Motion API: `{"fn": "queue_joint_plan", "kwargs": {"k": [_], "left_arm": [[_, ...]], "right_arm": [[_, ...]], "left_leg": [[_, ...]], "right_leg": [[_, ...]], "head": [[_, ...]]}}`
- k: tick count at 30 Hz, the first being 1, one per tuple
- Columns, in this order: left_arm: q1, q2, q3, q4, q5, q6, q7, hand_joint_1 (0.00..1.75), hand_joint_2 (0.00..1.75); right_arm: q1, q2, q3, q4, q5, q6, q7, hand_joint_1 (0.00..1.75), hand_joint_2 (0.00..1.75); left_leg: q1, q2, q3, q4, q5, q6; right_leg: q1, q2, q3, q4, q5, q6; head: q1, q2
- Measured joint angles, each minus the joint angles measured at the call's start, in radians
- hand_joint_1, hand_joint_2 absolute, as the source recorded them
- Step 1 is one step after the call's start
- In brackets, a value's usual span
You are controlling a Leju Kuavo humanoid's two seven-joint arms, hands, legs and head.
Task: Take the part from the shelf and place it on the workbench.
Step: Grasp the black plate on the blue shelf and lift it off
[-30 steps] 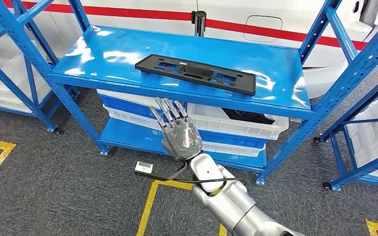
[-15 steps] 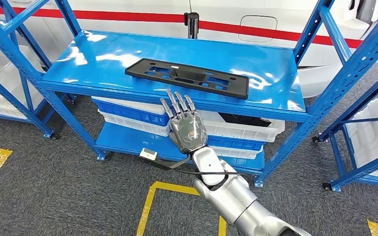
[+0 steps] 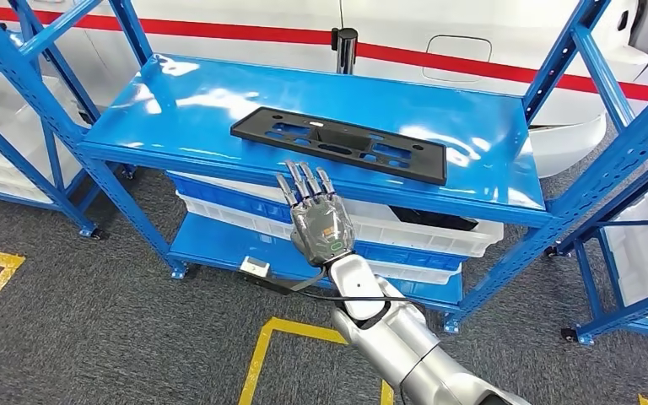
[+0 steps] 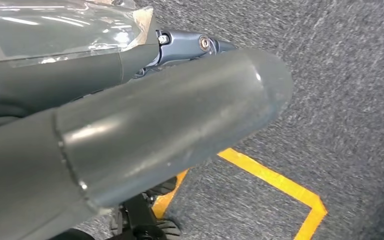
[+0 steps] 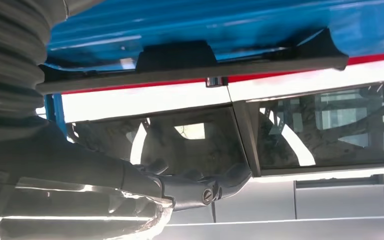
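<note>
The black part [image 3: 338, 144] lies flat on the blue shelf [image 3: 177, 101], middle of the frame, its long side running close along the front edge with bare blue all around it. The right hand [image 3: 318, 221] sits just in front of that edge, fingers spread straight and holding nothing. The left hand [image 4: 130, 130] hangs over grey floor and yellow tape [image 4: 275, 182]; can't tell its state. White bins [image 3: 405, 224] sit underneath.
</note>
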Motion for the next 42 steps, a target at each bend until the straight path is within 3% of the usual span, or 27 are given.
{"fn": "queue_joint_plan", "kwargs": {"k": [1, 4, 7, 15, 16, 17, 18, 20, 21, 22, 24, 25, 26, 27, 29, 31, 33, 36, 37, 39, 40, 41, 42], "left_arm": [[0.0, 0.0, 0.0, 0.0, 0.0, 0.0, 0.0, 0.0, 0.0], [-0.001, 0.0, 0.0, 0.0, -0.001, -0.001, 0.0, 0.0, 0.0], [-0.002, -0.002, 0.0, 0.0, -0.005, -0.004, 0.0, 0.0, 0.0], [-0.003, -0.002, 0.0, 0.0, -0.006, -0.005, 0.0, 0.0, 0.0], [-0.002, -0.002, 0.0, 0.0, -0.006, -0.005, 0.0, 0.0, 0.0], [-0.001, -0.002, 0.001, 0.0, -0.007, -0.005, 0.0, 0.0, 0.0], [-0.001, -0.002, 0.001, 0.0, -0.009, -0.005, 0.0, 0.0, 0.0], [-0.001, -0.002, 0.004, 0.0, -0.017, -0.006, 0.0, 0.0, 0.0], [-0.002, -0.002, 0.005, 0.0, -0.022, -0.006, -0.001, 0.0, 0.0], [-0.004, -0.002, 0.007, 0.0, -0.026, -0.007, -0.002, 0.0, 0.0], [-0.005, -0.004, 0.009, 0.0, -0.03, -0.007, -0.003, 0.0, 0.0], [-0.005, -0.004, 0.01, 0.0, -0.031, -0.007, -0.003, 0.0, 0.0], [-0.004, -0.004, 0.011, 0.0, -0.031, -0.007, -0.004, 0.0, 0.0], [-0.003, -0.005, 0.011, 0.0, -0.031, -0.007, -0.004, 0.0, 0.0], [-0.003, -0.006, 0.011, 0.0, -0.031, -0.006, -0.004, 0.0, 0.0], [-0.004, -0.007, 0.012, 0.0, -0.031, -0.006, -0.004, 0.0, 0.0], [-0.005, -0.008, 0.012, 0.0, -0.031, -0.006, -0.005, 0.0, 0.0], [-0.006, -0.007, 0.013, -0.001, -0.031, -0.006, -0.006, 0.0, 0.0], [-0.007, -0.007, 0.013, -0.001, -0.031, -0.006, -0.006, 0.0, 0.0], [-0.006, -0.008, 0.014, -0.001, -0.032, -0.006, -0.006, 0.0, 0.0], [-0.005, -0.008, 0.014, -0.001, -0.032, -0.005, -0.006, 0.0, 0.0], [-0.004, -0.008, 0.015, -0.001, -0.032, -0.005, -0.006, 0.0, 0.0], [-0.004, -0.008, 0.015, -0.001, -0.032, -0.005, -0.006, 0.0, 0.0]], "right_arm": [[0.0, 0.0, 0.0, 0.001, 0.0, 0.0, 0.001, 0.0, 1.75], [-0.001, 0.001, -0.002, 0.002, 0.003, 0.0, 0.013, 0.0, 1.75], [-0.002, 0.002, -0.005, 0.002, 0.005, 0.0, 0.021, 0.0, 1.75], [-0.002, 0.003, -0.006, 0.002, 0.005, 0.0, 0.021, 0.0, 1.75], [-0.002, 0.003, -0.007, 0.002, 0.005, 0.0, 0.021, 0.0, 1.75], [0.001, 0.002, -0.009, 0.002, 0.006, 0.002, 0.024, 0.0, 1.75], [0.005, 0.002, -0.011, 0.002, 0.007, 0.004, 0.027, 0.0, 1.75], [0.014, 0.001, -0.018, -0.004, 0.022, 0.006, 0.039, 0.0, 1.75], [0.015, -0.001, -0.022, -0.009, 0.031, 0.005, 0.05, 0.0, 1.75], [0.017, -0.004, -0.025, -0.015, 0.04, 0.003, 0.062, 0.0, 1.75], [0.021, -0.012, -0.029, -0.02, 0.047, 0.0, 0.081, 0.0, 1.75], [0.025, -0.016, -0.029, -0.02, 0.047, 0.0, 0.085, 0.0, 1.75], [0.029, -0.02, -0.029, -0.02, 0.047, 0.0, 0.087, 0.0, 1.75], [0.031, -0.023, -0.029, -0.02, 0.047, 0.0, 0.088, 0.0, 1.75], [0.031, -0.025, -0.029, -0.02, 0.047, 0.0, 0.088, 0.0, 1.75], [0.031, -0.027, -0.029, -0.021, 0.047, -0.001, 0.088, 0.0, 1.75], [0.031, -0.028, -0.029, -0.022, 0.047, -0.001, 0.089, 0.0, 1.75], [0.029, -0.028, -0.029, -0.027, 0.048, -0.004, 0.1, 0.0, 1.75], [0.028, -0.028, -0.028, -0.029, 0.048, -0.005, 0.107, 0.0, 1.75], [0.026, -0.03, -0.028, -0.03, 0.048, -0.007, 0.12, 0.0, 1.75], [0.027, -0.031, -0.028, -0.03, 0.048, -0.007, 0.122, 0.0, 1.75], [0.027, -0.032, -0.028, -0.03, 0.048, -0.006, 0.124, 0.0, 1.75], [0.028, -0.033, -0.028, -0.03, 0.048, -0.006, 0.126, 0.0, 1.75]], "left_leg": [[-0.001, 0.0, 0.002, 0.002, -0.007, -0.006], [0.006, 0.002, 0.004, 0.009, -0.021, -0.023], [0.013, 0.007, -0.023, 0.072, -0.051, -0.036], [0.013, 0.007, -0.039, 0.106, -0.065, -0.038], [0.014, 0.007, -0.059, 0.142, -0.079, -0.04], [0.014, 0.007, -0.101, 0.201, -0.088, -0.042], [0.014, 0.008, -0.132, 0.223, -0.069, -0.042], [0.007, 0.008, -0.131, 0.141, 0.007, -0.024], [0.004, 0.01, -0.092, 0.057, 0.045, -0.008], [0.002, 0.01, -0.061, 0.005, 0.057, 0.007], [0.004, 0.01, -0.037, -0.011, 0.051, 0.022], [0.003, 0.009, -0.033, -0.011, 0.046, 0.024], [0.003, 0.007, -0.027, -0.01, 0.041, 0.024], [0.003, 0.005, -0.02, -0.01, 0.035, 0.022], [0.003, 0.003, -0.003, -0.008, 0.019, 0.014], [-0.001, 0.002, 0.01, -0.003, 0.0, 0.002], [0.0, 0.003, 0.015, -0.001, -0.012, -0.011], [0.01, 0.005, 0.008, 0.032, -0.036, -0.029], [0.013, 0.006, -0.014, 0.077, -0.056, -0.035], [0.016, 0.007, -0.092, 0.209, -0.104, -0.045], [0.017, 0.007, -0.131, 0.261, -0.113, -0.049], [0.018, 0.007, -0.157, 0.283, -0.103, -0.051], [0.018, 0.008, -0.163, 0.263, -0.07, -0.051]], "right_leg": [[0.0, 0.0, 0.011, -0.024, 0.008, -0.007], [0.0, 0.003, 0.019, -0.031, 0.003, -0.034], [-0.005, 0.004, 0.035, -0.035, -0.006, -0.053], [-0.004, 0.004, 0.038, -0.035, -0.008, -0.057], [-0.004, 0.004, 0.041, -0.035, -0.01, -0.06], [-0.002, 0.005, 0.047, -0.034, -0.016, -0.063], [0.0, 0.006, 0.059, -0.034, -0.025, -0.065], [0.008, 0.011, 0.088, -0.039, -0.051, -0.054], [0.011, 0.011, 0.084, -0.014, -0.071, -0.045], [0.013, 0.011, 0.061, 0.034, -0.095, -0.038], [0.011, 0.009, -0.028, 0.183, -0.141, -0.035], [0.01, 0.009, -0.065, 0.232, -0.147, -0.031], [0.009, 0.008, -0.084, 0.245, -0.137, -0.023], [0.007, 0.008, -0.082, 0.217, -0.111, -0.013], [0.002, 0.004, -0.033, 0.081, -0.035, 0.005], [0.002, 0.001, 0.012, -0.019, 0.01, -0.001], [0.009, 0.001, 0.023, -0.035, 0.011, -0.021], [0.0, 0.004, 0.039, -0.044, 0.006, -0.046], [-0.004, 0.005, 0.047, -0.047, 0.003, -0.054], [-0.001, 0.005, 0.059, -0.047, -0.007, -0.066], [0.0, 0.005, 0.063, -0.047, -0.012, -0.068], [0.001, 0.006, 0.069, -0.047, -0.018, -0.068], [0.001, 0.008, 0.076, -0.047, -0.024, -0.066]], "head": [[0.0, 0.0], [-0.001, 0.0], [-0.003, 0.0], [-0.003, 0.0], [-0.003, 0.0], [-0.003, 0.0], [-0.003, 0.0], [-0.003, 0.0], [-0.002, 0.0], [-0.001, 0.0], [0.0, 0.0], [0.0, 0.0], [0.0, 0.0], [0.0, 0.0], [0.0, 0.0], [0.0, 0.0], [-0.001, 0.0], [-0.002, 0.0], [-0.003, 0.0], [-0.004, 0.0], [-0.004, 0.0], [-0.004, 0.0], [-0.004, 0.0]]}}
